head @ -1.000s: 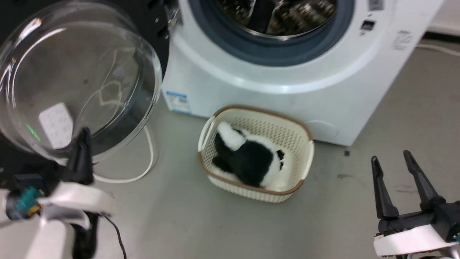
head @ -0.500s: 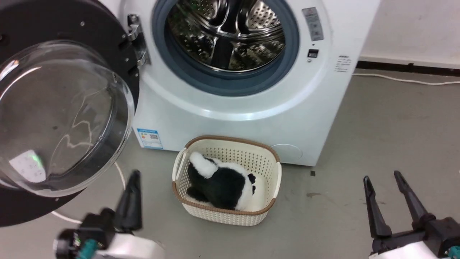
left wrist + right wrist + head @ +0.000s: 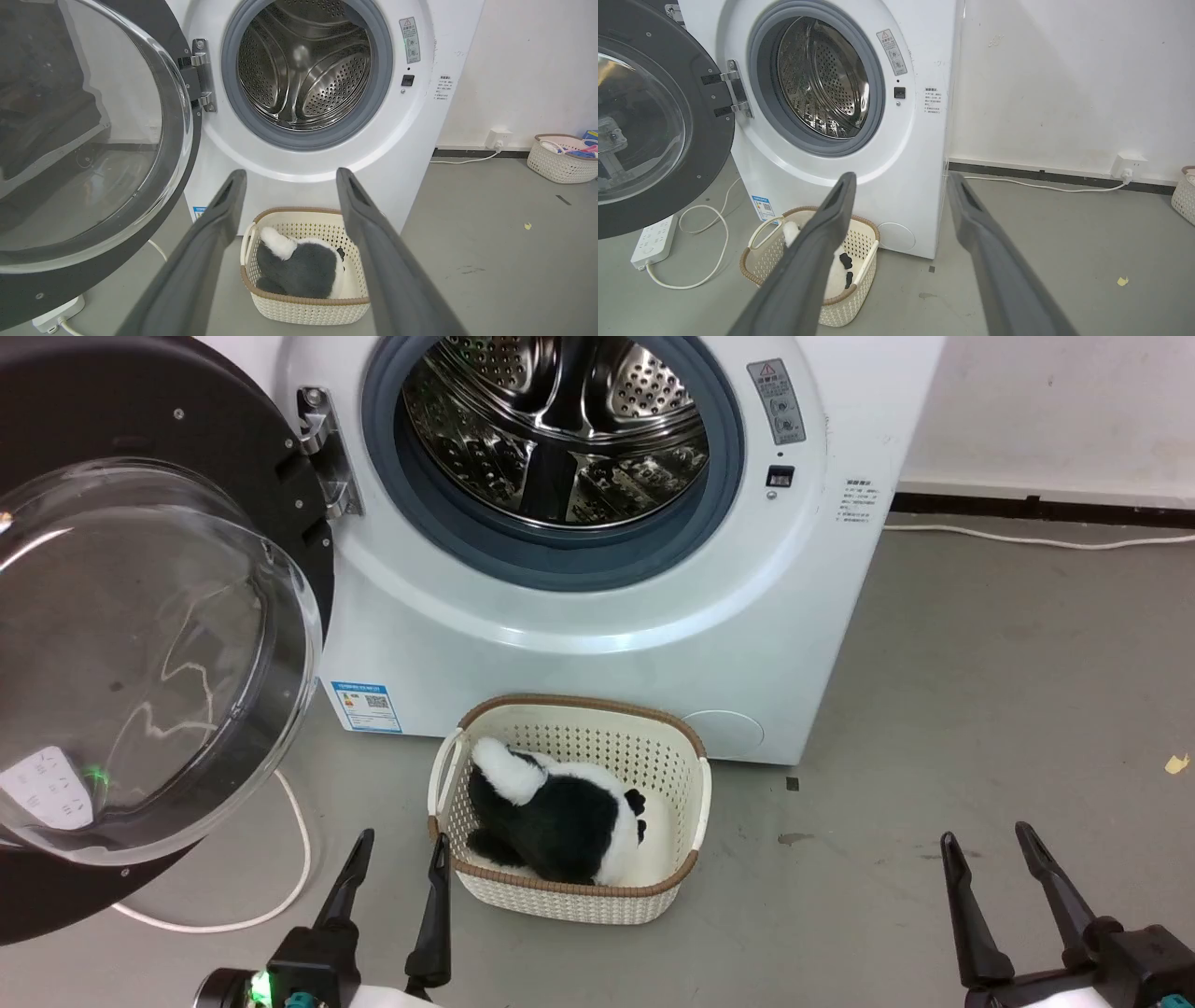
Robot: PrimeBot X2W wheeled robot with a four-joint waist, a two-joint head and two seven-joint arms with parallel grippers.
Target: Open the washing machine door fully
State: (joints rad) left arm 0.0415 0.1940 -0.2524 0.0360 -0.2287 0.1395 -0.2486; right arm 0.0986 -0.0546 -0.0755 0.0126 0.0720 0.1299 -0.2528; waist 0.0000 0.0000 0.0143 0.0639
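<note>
On the grey floor [image 3: 980, 663], the white washing machine [image 3: 597, 644] is seen with its steel drum [image 3: 560, 420] exposed. The washing machine door [image 3: 140, 644] is held wide open on its hinge [image 3: 322, 453] at the robot's left, glass bowl bulging outward. A cream basket [image 3: 560, 901] is set just before the machine, and a black-and-white plush toy [image 3: 560, 812] is laid in it. The left gripper [image 3: 403, 838] is found low, beside the basket, below and right of the door's rim and apart from it, jaws spread, nothing gripped. The right gripper [image 3: 987, 833] is likewise spread and empty, well apart from the door.
</note>
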